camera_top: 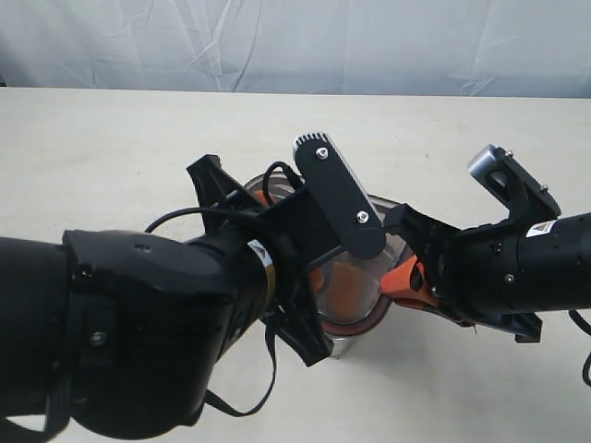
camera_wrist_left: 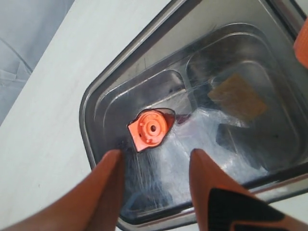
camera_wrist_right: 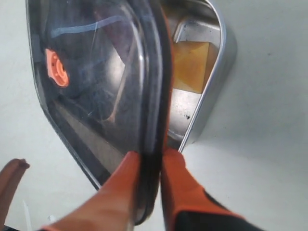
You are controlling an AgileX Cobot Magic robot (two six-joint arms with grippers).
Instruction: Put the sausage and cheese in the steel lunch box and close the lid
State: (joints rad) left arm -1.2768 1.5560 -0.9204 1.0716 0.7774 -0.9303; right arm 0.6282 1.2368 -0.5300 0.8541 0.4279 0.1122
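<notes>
The steel lunch box stands on the table, its rim showing past the lid. The dark translucent lid lies slanted over it, with the orange valve at its centre. My right gripper is shut on the lid's rim, one finger on each side. The cheese lies in the box, uncovered on that side, and shows dimly through the lid. My left gripper hangs open just above the lid, near the valve. The sausage cannot be made out under the dark lid.
The left arm and its camera bracket cover most of the box in the exterior view. The right arm reaches in from the right. A grey cloth backdrop closes off the far table edge.
</notes>
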